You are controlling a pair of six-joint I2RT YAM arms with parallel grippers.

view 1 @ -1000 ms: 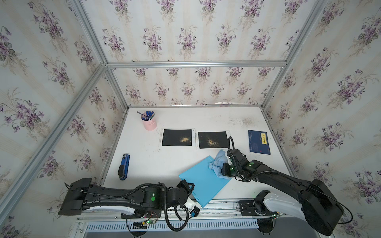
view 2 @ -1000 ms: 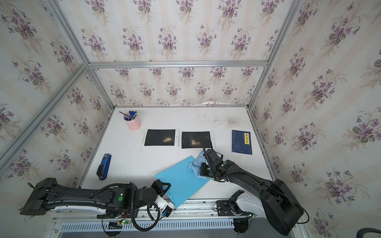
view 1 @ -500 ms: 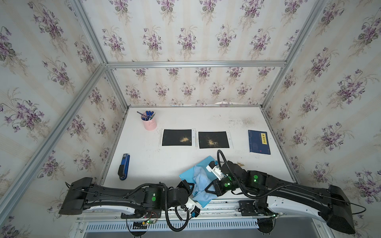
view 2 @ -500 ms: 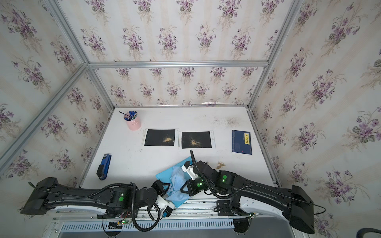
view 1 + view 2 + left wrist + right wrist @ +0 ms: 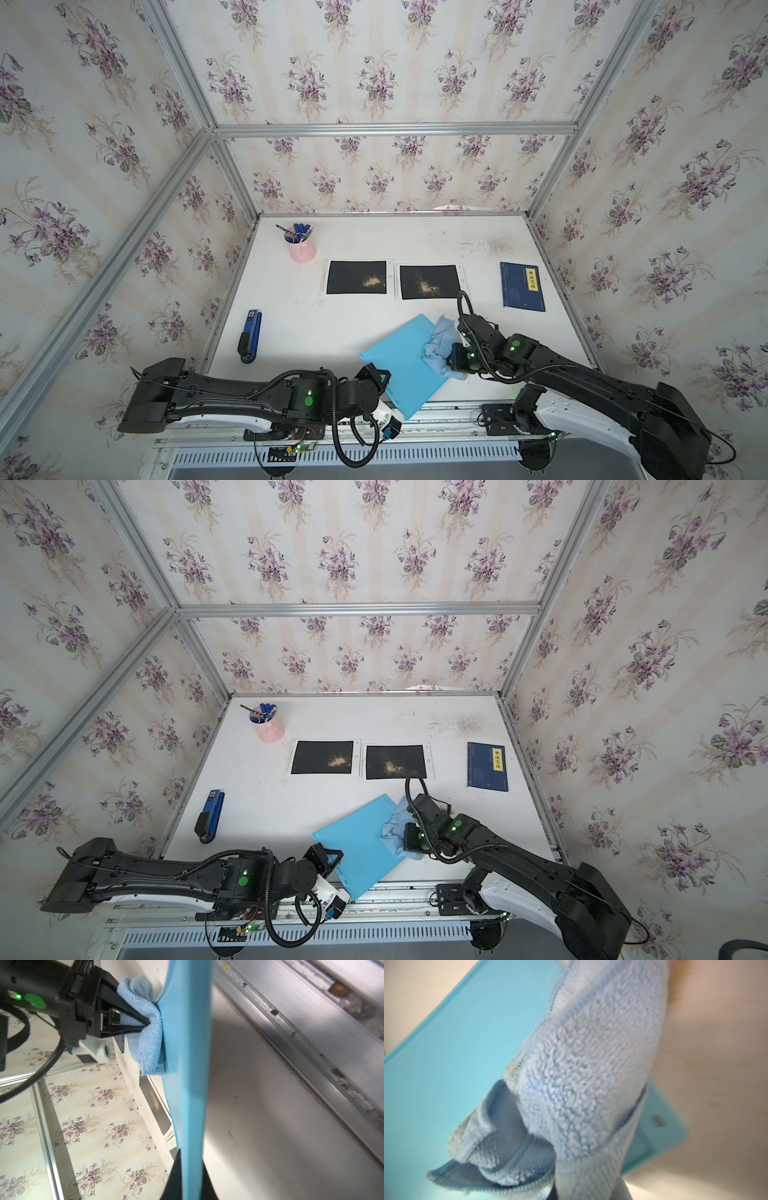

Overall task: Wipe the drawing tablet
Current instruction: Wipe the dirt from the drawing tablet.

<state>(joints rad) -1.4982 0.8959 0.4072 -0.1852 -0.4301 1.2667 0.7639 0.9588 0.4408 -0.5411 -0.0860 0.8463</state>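
The drawing tablet [image 5: 399,368] [image 5: 353,848] is a light blue slab lying slantwise near the table's front edge. My left gripper [image 5: 384,380] [image 5: 334,860] is shut on the tablet's near left edge; in the left wrist view the tablet [image 5: 187,1064] runs edge-on between my left gripper's [image 5: 191,1178] black fingers. My right gripper [image 5: 451,359] [image 5: 406,837] is shut on a crumpled pale blue cloth [image 5: 438,347] [image 5: 392,827]. The cloth [image 5: 147,1028] presses on the tablet's right side. In the right wrist view the cloth [image 5: 581,1064] covers part of the tablet [image 5: 456,1064].
Two black sheets with yellowish powder [image 5: 356,277] [image 5: 430,281] lie at mid-table. A dark blue book [image 5: 522,286] lies at the right, a pink pen cup [image 5: 301,247] at the back left, a blue stapler [image 5: 250,336] at the left. A metal rail [image 5: 311,1047] borders the front.
The right gripper with the cloth swept from the tablet's far right corner to its near left part, then back to the right side. The left arm held still.
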